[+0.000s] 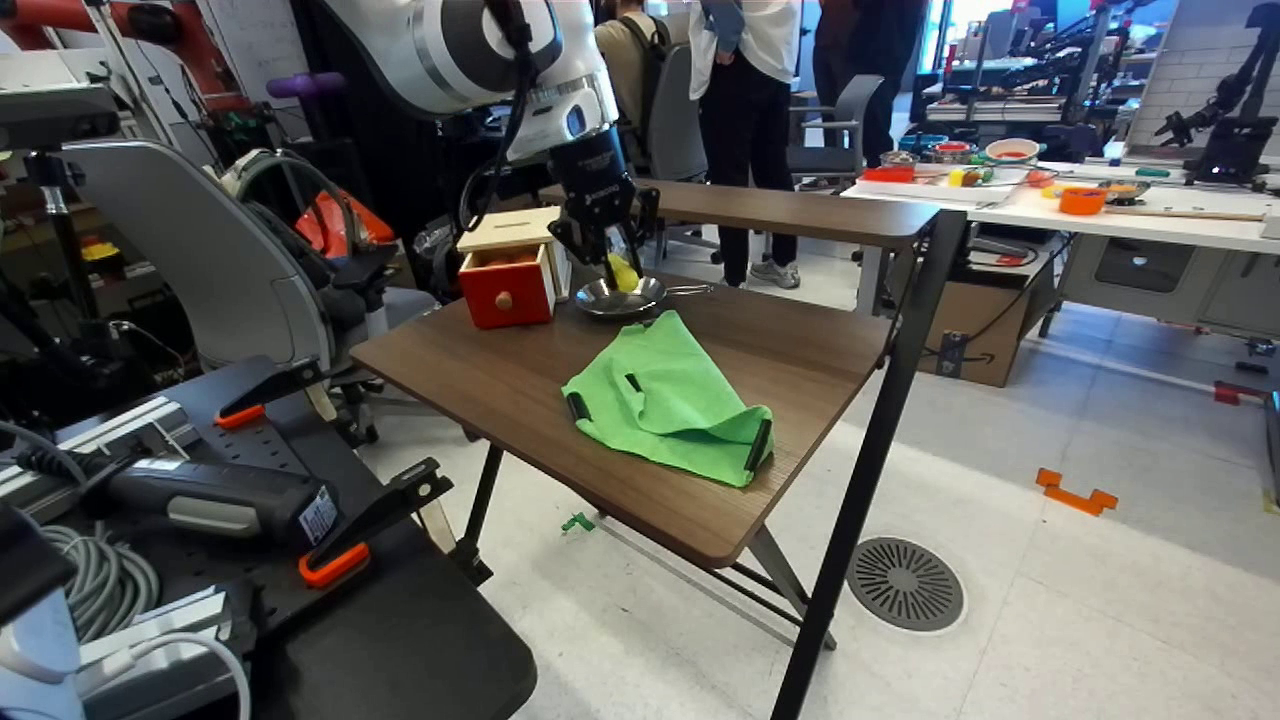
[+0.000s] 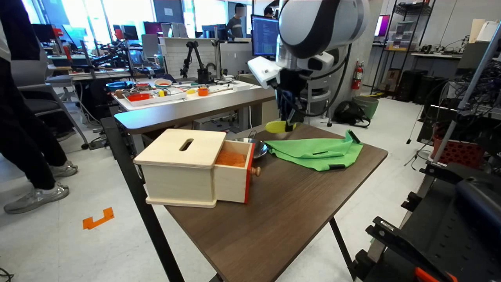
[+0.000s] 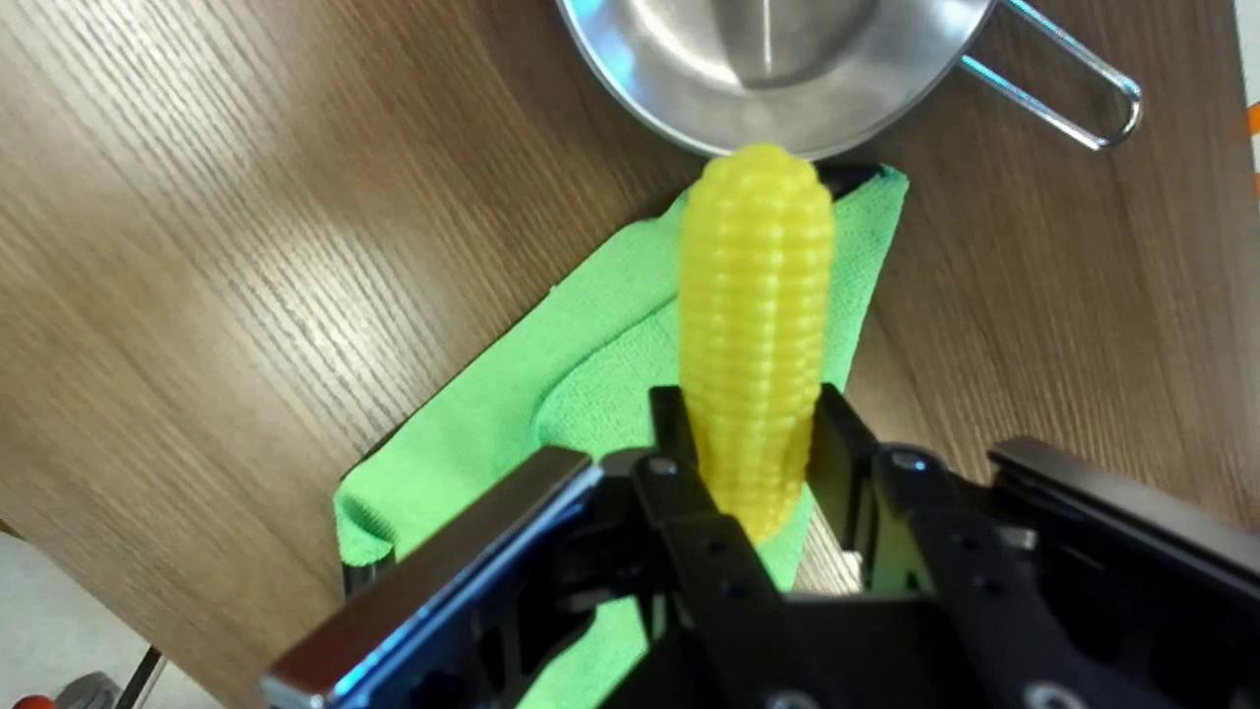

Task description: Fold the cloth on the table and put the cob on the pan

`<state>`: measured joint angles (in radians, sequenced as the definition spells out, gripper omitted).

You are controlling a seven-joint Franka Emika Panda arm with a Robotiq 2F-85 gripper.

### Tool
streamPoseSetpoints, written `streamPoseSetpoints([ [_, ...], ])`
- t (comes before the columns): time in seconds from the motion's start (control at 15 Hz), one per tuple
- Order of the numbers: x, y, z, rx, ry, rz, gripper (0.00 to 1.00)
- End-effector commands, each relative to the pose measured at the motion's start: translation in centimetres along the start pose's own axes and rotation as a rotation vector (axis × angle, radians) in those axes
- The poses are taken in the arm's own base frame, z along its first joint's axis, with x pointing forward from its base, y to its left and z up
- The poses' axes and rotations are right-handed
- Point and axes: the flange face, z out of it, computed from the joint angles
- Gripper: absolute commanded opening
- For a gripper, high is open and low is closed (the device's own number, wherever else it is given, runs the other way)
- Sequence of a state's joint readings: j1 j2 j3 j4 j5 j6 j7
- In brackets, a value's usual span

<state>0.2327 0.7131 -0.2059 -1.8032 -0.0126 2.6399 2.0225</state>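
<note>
Above the table (image 1: pixel 530 380) | cob (image 3: pixel 756 315) — between the fingertips (image 3: pixel 671 418) | hand (image 3: pixel 752 423) — clamped on it

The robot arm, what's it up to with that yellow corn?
The robot arm is holding a yellow corn cob in its gripper, closed on it. The cob is up in the air near the shiny metal pan, not in it yet. On the table, the green cloth looks folded over, though it's rumpled. Next to the pan stands a wooden box with its drawer partly pulled out.
</note>
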Motion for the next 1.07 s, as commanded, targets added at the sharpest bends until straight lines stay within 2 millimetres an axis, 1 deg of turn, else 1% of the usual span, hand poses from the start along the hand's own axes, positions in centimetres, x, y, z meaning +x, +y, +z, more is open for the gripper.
streamPoseSetpoints([
  [0.0, -2.5, -1.8, 1.6, -0.008, 0.001, -0.04, 0.08],
  [0.27, -5.1, -3.0, 2.5, -0.015, -0.018, -0.064, 0.08],
  [0.53, -7.0, -4.2, 3.1, -0.018, -0.02, -0.069, 0.08],
  [0.87, -9.3, -4.4, 4.5, -0.043, -0.014, -0.099, 0.08],
  [1.0, -9.8, -4.4, 5.1, -0.051, -0.013, -0.104, 0.08],
])
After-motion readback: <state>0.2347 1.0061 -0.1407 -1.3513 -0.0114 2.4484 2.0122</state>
